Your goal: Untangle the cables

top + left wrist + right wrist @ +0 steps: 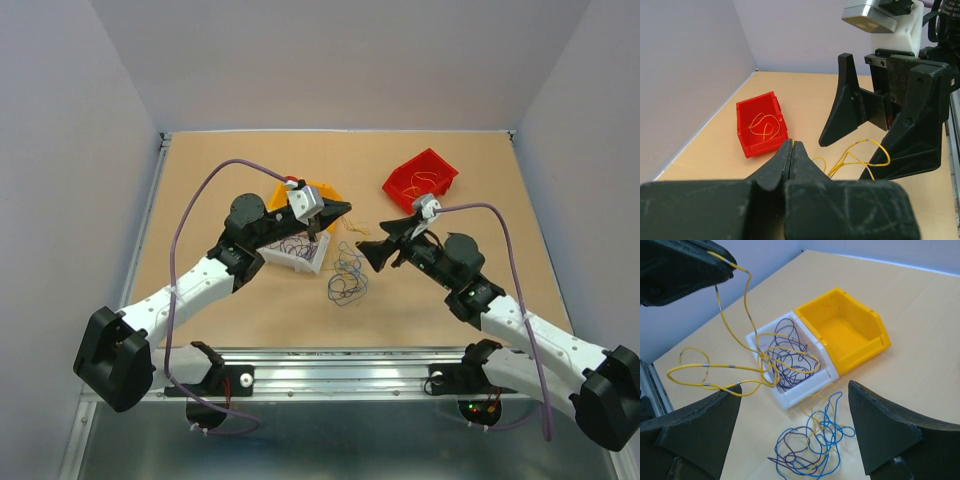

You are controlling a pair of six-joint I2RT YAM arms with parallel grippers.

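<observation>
Left gripper (343,208) reaches over centre bins, jaws closed, pinching a yellow cable (722,320). Right gripper (795,387) gapes wide, holding nothing. White bin (785,400) holds purple cables (787,360). Red bin (757,147), upper right, holds seemingly one yellow strand (765,125).

arms (195,285): white, black joints | arm cables (186,220): lilac | left hand (347,208): black

I see the near bin (290,262) left of centre, the far bin (328,190) touching behind it, loose cables (347,282) on the table (260,312) just right, and the third bin (398,190) far right.
</observation>
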